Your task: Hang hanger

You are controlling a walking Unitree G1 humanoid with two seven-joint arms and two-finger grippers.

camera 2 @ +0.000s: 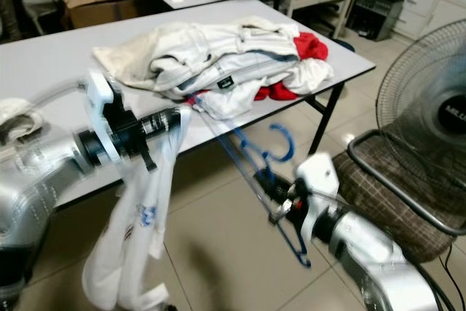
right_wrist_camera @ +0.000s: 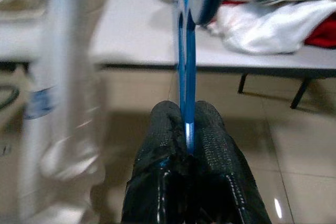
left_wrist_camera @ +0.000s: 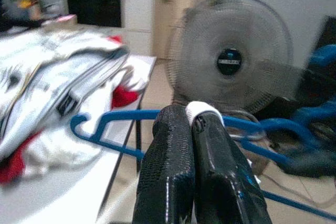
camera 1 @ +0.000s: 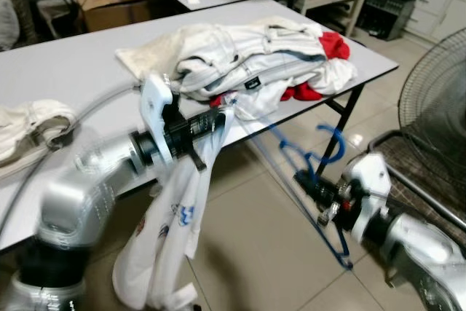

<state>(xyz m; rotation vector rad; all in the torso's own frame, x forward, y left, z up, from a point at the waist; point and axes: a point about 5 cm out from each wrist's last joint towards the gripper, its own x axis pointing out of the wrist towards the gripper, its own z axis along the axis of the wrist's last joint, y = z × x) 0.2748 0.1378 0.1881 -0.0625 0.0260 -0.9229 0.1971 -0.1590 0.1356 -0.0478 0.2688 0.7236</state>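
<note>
A: Where was the hanger (camera 1: 309,180) at that moment?

B: It sat off the front edge of the table (camera 1: 73,71), out over the tiled floor (camera 1: 255,238). It was blue, and its hook curled up just beside the table's black leg (camera 1: 349,118). The right gripper (right_wrist_camera: 187,124) had both fingers pressed tight on the hanger's thin blue bar.

A: And the other arm?

B: The left gripper (left_wrist_camera: 194,124) was also in front of the table, near the heap of clothes (camera 1: 247,63). Its two black fingers (left_wrist_camera: 168,161) were pinched together on a fold of white cloth. That cloth belonged to a white shirt (camera 1: 175,231) that hung down from the fingers towards the floor, below the table edge. The shirt carried some blue print.

A: Did the hanger touch the shirt?

B: One end of the hanger reached past the left fingertips, clear of the shirt.

A: What else stood around the table?

B: White and red clothes lay piled on it. A fan (camera 1: 437,100) stood past its right end, with a checked chair seat (camera 2: 393,180) beside it.
</note>
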